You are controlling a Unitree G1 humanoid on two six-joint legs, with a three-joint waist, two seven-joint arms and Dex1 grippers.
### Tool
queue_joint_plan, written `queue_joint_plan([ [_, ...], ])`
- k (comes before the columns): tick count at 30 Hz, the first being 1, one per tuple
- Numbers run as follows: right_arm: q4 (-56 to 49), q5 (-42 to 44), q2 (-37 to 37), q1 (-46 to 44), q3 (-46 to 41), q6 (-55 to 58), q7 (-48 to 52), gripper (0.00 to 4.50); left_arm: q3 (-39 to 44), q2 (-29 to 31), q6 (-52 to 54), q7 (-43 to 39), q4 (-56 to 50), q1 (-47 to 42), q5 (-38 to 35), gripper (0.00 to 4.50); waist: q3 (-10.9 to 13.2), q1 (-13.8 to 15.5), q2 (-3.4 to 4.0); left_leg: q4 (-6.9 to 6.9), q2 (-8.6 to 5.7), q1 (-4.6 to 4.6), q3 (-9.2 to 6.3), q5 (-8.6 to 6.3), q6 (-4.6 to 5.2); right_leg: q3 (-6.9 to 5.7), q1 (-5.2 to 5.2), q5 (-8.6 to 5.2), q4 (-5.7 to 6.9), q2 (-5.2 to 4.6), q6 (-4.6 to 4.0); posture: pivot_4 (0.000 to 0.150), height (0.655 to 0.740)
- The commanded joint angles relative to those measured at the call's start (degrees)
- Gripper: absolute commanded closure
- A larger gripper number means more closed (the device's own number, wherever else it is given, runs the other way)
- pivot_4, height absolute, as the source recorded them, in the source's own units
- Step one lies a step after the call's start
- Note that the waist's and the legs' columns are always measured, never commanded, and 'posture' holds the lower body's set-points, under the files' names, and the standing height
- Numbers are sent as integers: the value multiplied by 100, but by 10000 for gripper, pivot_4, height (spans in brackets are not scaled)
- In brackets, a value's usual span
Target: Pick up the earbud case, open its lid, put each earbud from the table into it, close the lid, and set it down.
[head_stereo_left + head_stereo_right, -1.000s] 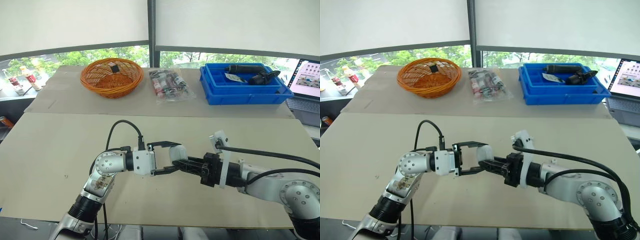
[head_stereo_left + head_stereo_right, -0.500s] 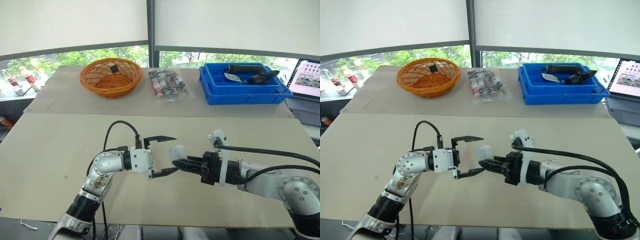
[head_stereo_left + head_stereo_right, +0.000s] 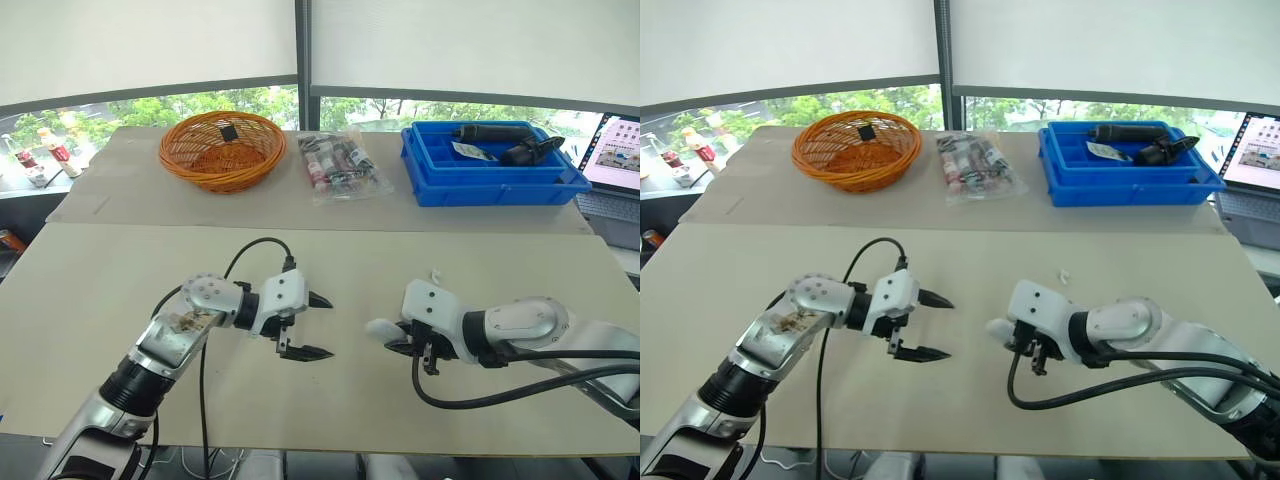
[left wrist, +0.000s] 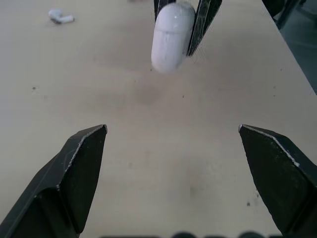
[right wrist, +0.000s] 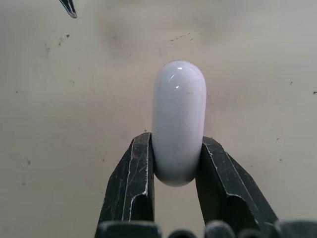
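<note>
My left pincer [image 3: 328, 327] has pulled back from the earbud case [image 5: 179, 109] and stands wide apart, leaving the case clamped in my right pincer [image 5: 176, 148] low over the worktop [image 3: 120, 290], lid seemingly shut and an earbud [image 4: 60, 16] unloaded, so opening remains.

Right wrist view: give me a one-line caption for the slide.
White earbud case gripped at one end by the right tool, over the tan table.
</note>
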Motion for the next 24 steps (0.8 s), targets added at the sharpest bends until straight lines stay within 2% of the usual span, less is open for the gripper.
queue_joint_plan([
  [1, -45, -427, 131, -129, -71, -207, 328, 37543, -154, -173, -212, 38, 47, -182, 195, 0, 0, -5, 0, 0, 0, 0, 0, 0, 0, 0, 0, 0, 1, 0, 0, 1500, 7114],
  [16, -126, -1163, 646, -34, -207, -105, 910, 37543, -387, -867, -454, -83, 459, -345, 323, 0, 0, 21, -1, 5, -2, -1, 0, 0, 0, 0, 1, 1, 4, -1, -1, 1500, 7114],
  [17, -133, -1183, 664, -17, -215, -105, 931, 37543, -410, -893, -521, -91, 498, -358, 361, 3892, 0, 21, -1, 6, -2, -1, 0, 0, 0, 1, 1, 1, 4, -1, 0, 1500, 7114],
  [18, -140, -1200, 681, -6, -223, -103, 947, 37543, -418, -913, -556, -97, 528, -370, 379, 5233, 0, 22, -1, 6, -2, -1, 0, 0, 0, 1, 1, 1, 5, -1, 0, 1500, 7114],
  [19, -146, -1217, 694, 5, -230, -105, 961, 37543, -402, -944, -547, -88, 557, -382, 364, 8521, 0, 23, -1, 6, -2, 0, -1, 0, 0, 1, 1, 1, 5, -1, -1, 1500, 7114],
  [24, -182, -1280, 779, 48, -274, -122, 1017, 37543, -449, -983, -707, -103, 720, -427, 488, 34307, 0, 22, -1, 6, -2, 0, -1, 0, 0, 0, 1, 1, 6, -1, -1, 1500, 7114],
])
